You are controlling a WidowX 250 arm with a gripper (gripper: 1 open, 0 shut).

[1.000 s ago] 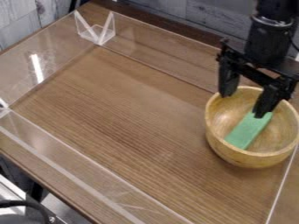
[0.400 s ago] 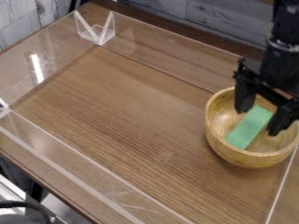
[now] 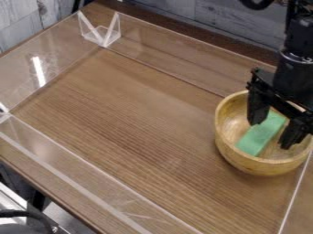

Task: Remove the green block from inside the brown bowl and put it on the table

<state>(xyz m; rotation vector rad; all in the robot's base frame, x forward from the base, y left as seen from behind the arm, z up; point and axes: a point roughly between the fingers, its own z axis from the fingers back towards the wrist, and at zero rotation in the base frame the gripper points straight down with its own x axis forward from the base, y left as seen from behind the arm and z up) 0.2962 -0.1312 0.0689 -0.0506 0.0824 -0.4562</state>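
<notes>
The green block (image 3: 262, 139) lies slanted inside the brown bowl (image 3: 235, 149), which stands at the right side of the table (image 3: 134, 119). My gripper (image 3: 277, 124) points straight down into the bowl, open, with one black finger on each side of the block's upper end. Its fingertips are down inside the bowl, below the rim. I cannot tell whether the fingers touch the block. The far end of the block is partly hidden behind the fingers.
Low clear plastic walls (image 3: 73, 178) edge the table on the left, front and back. A small clear folded stand (image 3: 99, 29) sits at the back left corner. The bowl is close to the right wall.
My gripper has moved right and down, from over the bowl's rim to inside the bowl around the block. It stayed open. Bowl and block have not shifted.
</notes>
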